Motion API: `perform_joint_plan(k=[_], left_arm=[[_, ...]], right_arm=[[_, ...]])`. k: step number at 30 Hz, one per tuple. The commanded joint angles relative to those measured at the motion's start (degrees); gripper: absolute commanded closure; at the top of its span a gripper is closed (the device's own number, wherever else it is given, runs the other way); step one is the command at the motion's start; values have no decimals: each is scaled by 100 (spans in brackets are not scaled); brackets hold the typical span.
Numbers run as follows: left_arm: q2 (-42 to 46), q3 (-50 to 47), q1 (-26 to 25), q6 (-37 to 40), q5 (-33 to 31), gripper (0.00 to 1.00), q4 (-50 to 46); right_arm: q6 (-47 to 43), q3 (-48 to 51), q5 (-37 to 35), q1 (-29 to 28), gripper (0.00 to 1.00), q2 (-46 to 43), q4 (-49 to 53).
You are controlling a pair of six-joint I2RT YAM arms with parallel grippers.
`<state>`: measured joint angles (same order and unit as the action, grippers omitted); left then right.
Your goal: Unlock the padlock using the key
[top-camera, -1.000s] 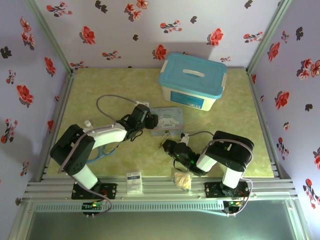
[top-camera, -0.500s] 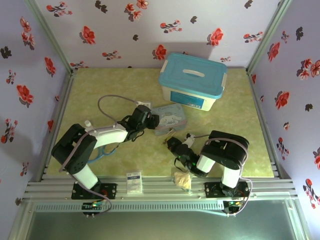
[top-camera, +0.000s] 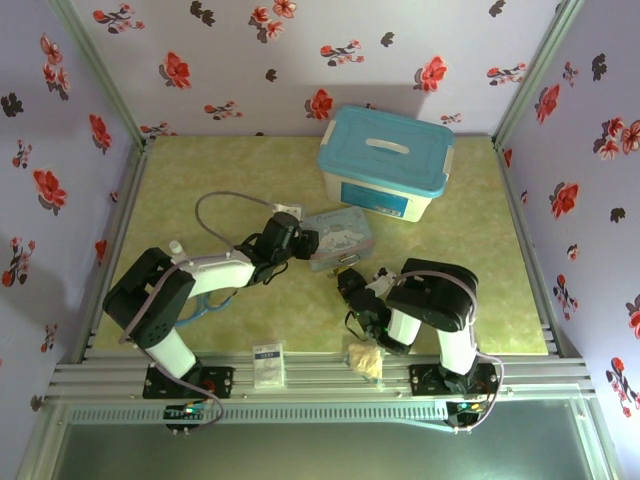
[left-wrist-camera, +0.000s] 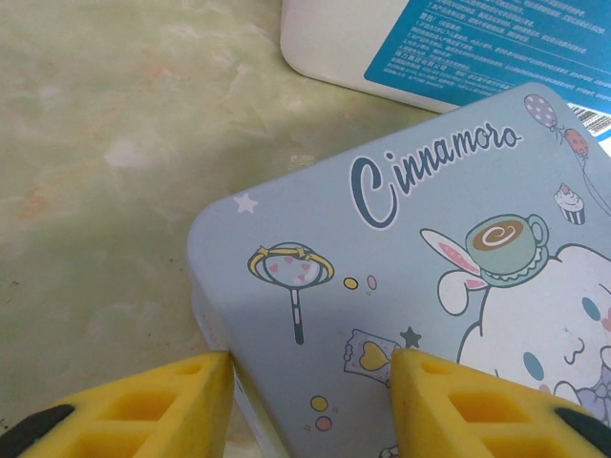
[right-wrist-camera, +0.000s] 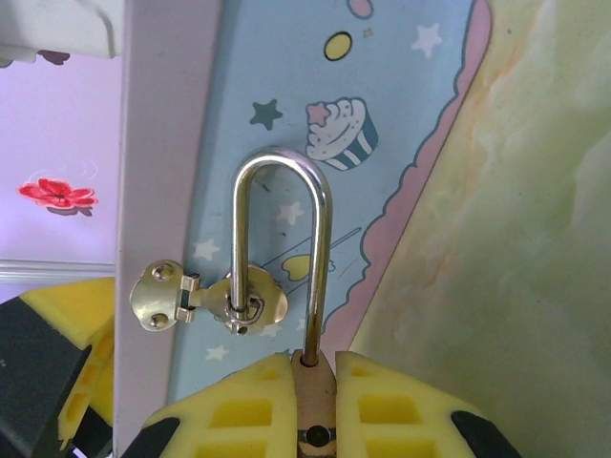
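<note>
**Right arm reaches the tin**

Over the last second the right gripper (right-wrist-camera: 313, 370) has swung up to the tin (top-camera: 345, 236), which has slid slightly right. The gripper pinches the padlock (right-wrist-camera: 315, 396) by its brass body, and the shackle (right-wrist-camera: 283, 156) threads the hasp (right-wrist-camera: 250, 303) of the closed tin. The left gripper (left-wrist-camera: 310, 367), jaws apart, straddles the tin's corner. The tub (top-camera: 385, 160) behind has its lid on.

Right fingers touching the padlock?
Touching. Right wrist view: both yellow fingers press flush against the padlock body, with no gap on either side.
</note>
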<state>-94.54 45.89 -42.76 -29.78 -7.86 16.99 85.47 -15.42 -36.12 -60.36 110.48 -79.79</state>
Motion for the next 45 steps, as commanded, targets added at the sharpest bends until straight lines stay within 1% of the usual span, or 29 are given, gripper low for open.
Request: perform_joint_plan(k=[1,5,6,10,12,14,16,19,22,24,28,33,35,37,40,43,45], left_arm=[[-247,-302,25,220,-84,55,-794],[-280,-248,32,223,-93,55,-812],[-275,-247,29,219,-94,55,-812],[-262,-238,27,223,-113,55,-816],[-266,-229,31,236,-120,55,-820],[-275,-237,31,229,-119,55,-796],[-268,-255,31,212,-108,55,-760],[-224,-316,31,208,-106,55,-710],[-170,-368,31,217,-111,55,-685],[-161,-409,31,184,-94,55,-623],[-213,-398,31,191,-91,55,-572],[-145,-388,32,191,-93,55,-614],[-105,-362,31,189,-94,55,-656],[-76,-329,31,179,-96,55,-686],[-25,-267,29,168,-89,55,-761],[23,-241,31,136,-77,54,-794],[48,-197,38,117,-63,55,-855]], right_arm=[[-354,207,-386,106,100,-250,249],[-337,476,-343,220,100,-571,524],[-366,545,-347,250,100,-592,475],[-573,660,20,420,100,-575,261],[-480,687,5,427,100,-583,333],[-404,712,-80,424,100,-451,98],[-309,609,-132,443,100,-300,36],[-504,338,-70,439,100,-232,24],[-945,206,-114,433,100,-463,33],[-854,199,-206,503,100,-512,34],[-734,81,-71,570,100,-406,34],[-861,400,19,640,100,-622,46],[-647,576,280,762,100,-726,286],[-426,669,706,895,100,-856,790],[-240,836,1041,907,100,-1217,1513],[-127,975,1235,907,100,-1748,2266],[-116,1029,1346,960,100,-2302,2944]])
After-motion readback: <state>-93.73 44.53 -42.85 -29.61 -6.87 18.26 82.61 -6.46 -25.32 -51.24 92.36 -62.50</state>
